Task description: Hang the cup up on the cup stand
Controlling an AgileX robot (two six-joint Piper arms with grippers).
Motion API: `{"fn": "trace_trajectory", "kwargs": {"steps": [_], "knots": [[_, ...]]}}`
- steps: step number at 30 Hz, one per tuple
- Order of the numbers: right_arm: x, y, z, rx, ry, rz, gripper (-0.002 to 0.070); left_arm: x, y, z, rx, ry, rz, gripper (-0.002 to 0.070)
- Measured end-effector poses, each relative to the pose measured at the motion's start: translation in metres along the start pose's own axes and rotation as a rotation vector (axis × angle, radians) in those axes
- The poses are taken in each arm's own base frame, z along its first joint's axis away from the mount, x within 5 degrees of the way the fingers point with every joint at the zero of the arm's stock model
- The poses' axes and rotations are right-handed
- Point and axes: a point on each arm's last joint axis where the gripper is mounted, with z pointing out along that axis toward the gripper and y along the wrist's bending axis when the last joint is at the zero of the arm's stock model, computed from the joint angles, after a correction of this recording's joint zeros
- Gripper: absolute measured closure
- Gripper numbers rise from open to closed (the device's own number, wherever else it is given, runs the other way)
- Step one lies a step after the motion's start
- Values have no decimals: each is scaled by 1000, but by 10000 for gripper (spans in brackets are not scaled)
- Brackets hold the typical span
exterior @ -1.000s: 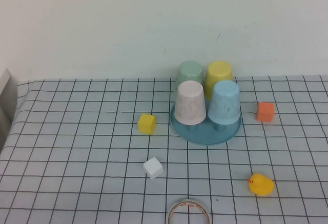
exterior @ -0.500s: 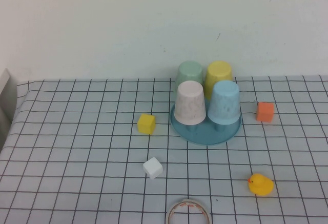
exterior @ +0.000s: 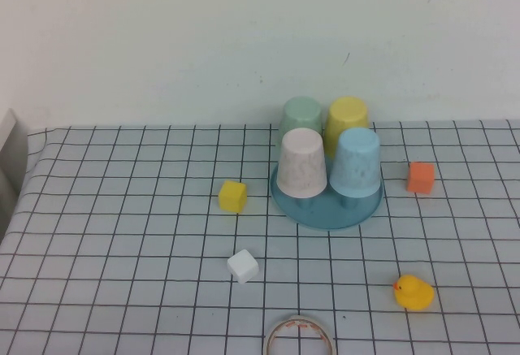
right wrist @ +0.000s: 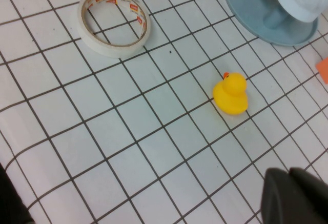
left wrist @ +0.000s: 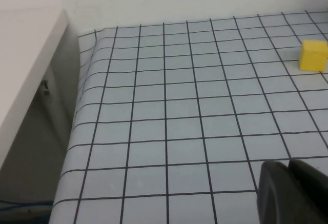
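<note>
Stand (exterior: 325, 209) holds four upturned cups on its pegs: blue cup (exterior: 356, 162) front right, speckled cup (exterior: 301, 162) front left, green cup (exterior: 301, 117) and yellow cup (exterior: 347, 119) behind. Both hands fully closed, holding nothing, neither in the high view: left hand (left wrist: 292, 193) low over bare tabletop (left wrist: 179, 106) near its edge, yellow block (left wrist: 313, 55) well ahead of it; right hand (right wrist: 294, 196) above the tabletop with duck (right wrist: 231, 94) just ahead, tape roll (right wrist: 115, 21) and stand further off. Only the high view shows the cups and orange block whole, plus white block (exterior: 242, 265).
</note>
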Motion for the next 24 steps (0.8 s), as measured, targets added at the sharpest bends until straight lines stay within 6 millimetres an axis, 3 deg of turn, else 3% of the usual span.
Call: {"fn": "trace_trajectory", "kwargs": {"steps": [13,24], "knots": [[0,0,0,0,0,0,678,0,0,0,12,5,83,676],[0,0,0,0,0,0,678,0,0,0,11,4,0,676]]}}
